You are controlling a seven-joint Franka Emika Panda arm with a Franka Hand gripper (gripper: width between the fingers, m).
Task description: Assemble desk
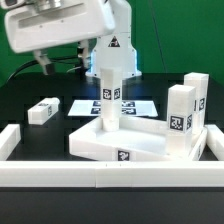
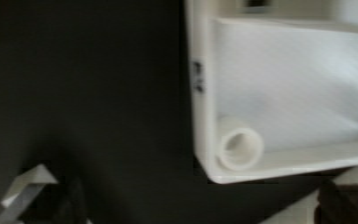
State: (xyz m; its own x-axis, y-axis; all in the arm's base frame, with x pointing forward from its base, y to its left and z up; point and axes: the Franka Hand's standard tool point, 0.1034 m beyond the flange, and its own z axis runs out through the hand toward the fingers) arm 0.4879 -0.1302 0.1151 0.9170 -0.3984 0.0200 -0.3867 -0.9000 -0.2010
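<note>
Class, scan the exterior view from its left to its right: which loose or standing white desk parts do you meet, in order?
Small white leg post lying flat → tall white leg post upright on the large white rimmed panel → two upright white leg posts side by side.

Black matte table top (image 1: 40, 140) carries everything. Large white plastic rectangular panel with raised rim (image 1: 105, 142) lies flat near the middle, a black-white tag on its front edge. One white square leg post (image 1: 108, 98) stands upright on the panel. Two more white tagged leg posts (image 1: 186, 110) stand at the exterior view's right, on the panel's corners. A short white leg post (image 1: 43, 110) lies on its side at the left. Flat marker board (image 1: 125, 104) lies behind the panel. Long low white rail (image 1: 100, 176) with L-shaped ends runs along the front.
</note>
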